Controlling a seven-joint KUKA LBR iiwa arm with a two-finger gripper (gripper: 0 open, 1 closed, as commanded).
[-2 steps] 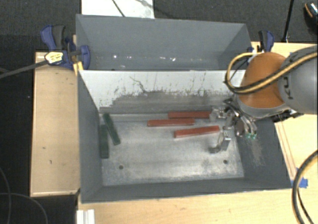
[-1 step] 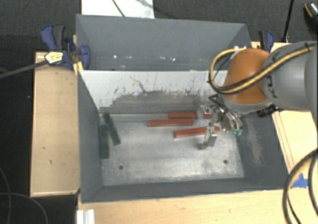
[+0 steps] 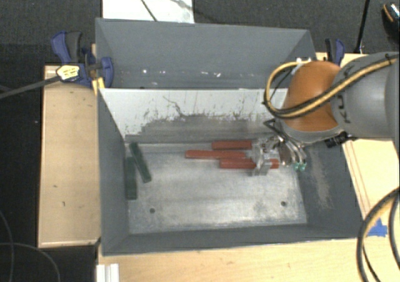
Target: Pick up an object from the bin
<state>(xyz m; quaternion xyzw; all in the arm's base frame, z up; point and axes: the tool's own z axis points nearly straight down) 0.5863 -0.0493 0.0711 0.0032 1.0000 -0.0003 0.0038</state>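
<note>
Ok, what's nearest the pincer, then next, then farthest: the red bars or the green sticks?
1. Lower red bar, next to the pincer.
2. Left red bar, mid-bin.
3. Green sticks, far left; too close to rank apart.

Dark carpet floor (image 3: 44,5) at the top and far left

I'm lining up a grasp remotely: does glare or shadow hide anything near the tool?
Camera view: small glints dot the bin along its back wall, not its floor; the red sticks by the tool are evenly lit; the green sticks by the left wall sit in faint shade, yet plain to see.
</note>
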